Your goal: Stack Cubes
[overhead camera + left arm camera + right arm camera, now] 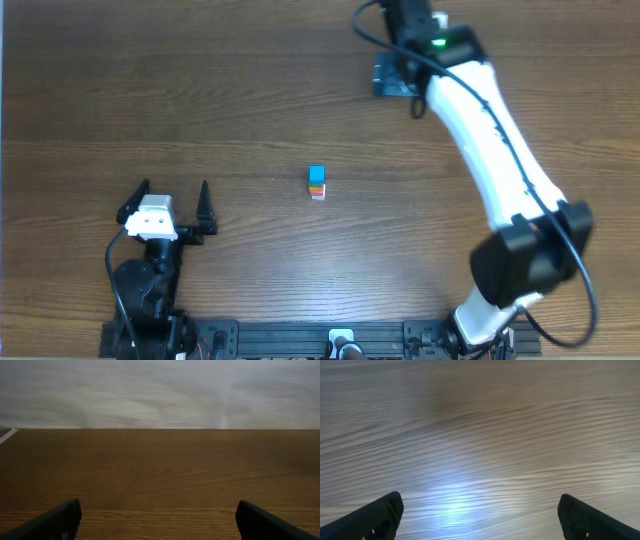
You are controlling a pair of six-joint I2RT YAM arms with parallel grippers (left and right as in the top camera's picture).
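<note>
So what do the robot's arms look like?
The right arm is a long white tube with black joints, a black cable along it and a small green light. The left arm is black with a white block. Both have black fingers.

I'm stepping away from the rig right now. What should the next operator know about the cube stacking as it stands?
Left gripper: open, empty, raised near its own base.
Right gripper: open, empty, over bare table at the far side.
Cubes: one stack mid-table, blue cube on top of an orange cube; anything beneath is too small to tell.
Done: the stack looks built and stands apart from both grippers.
Left: probably just bringing the right arm home.
</note>
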